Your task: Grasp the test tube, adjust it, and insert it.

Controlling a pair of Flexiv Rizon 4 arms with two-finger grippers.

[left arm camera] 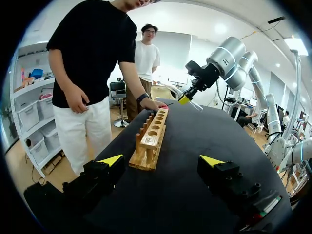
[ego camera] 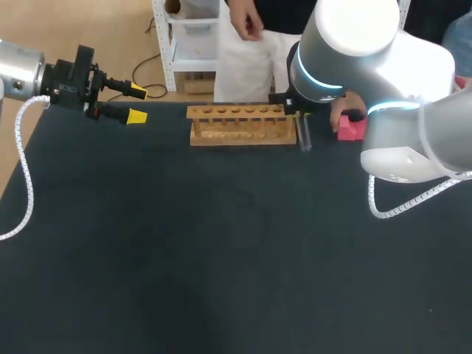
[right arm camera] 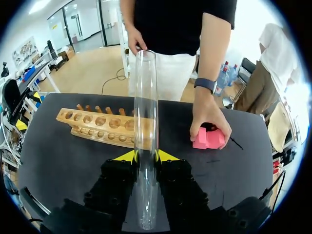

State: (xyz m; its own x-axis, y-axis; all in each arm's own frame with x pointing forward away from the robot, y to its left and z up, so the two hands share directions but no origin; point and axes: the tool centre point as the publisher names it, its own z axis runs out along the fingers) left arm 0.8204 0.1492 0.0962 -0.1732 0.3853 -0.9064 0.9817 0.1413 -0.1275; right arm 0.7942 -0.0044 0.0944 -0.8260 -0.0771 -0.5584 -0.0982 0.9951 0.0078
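Clear glass tube (right arm camera: 146, 141), wooden rack (ego camera: 241, 124)

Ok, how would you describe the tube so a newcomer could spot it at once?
Find the wooden rack at the far edge of the table. Just off its right end, the right gripper is shut on the tube. It is the only clear glass thing there; the pink block nearby is opaque and sits under a person's hand.

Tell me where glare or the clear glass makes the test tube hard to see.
Head view: the test tube is a faint streak against the dark table beside the wooden rack, under glare off my right arm's white shell. Right wrist view: plain between the fingers, rack showing through. Left wrist view: a thin glint.
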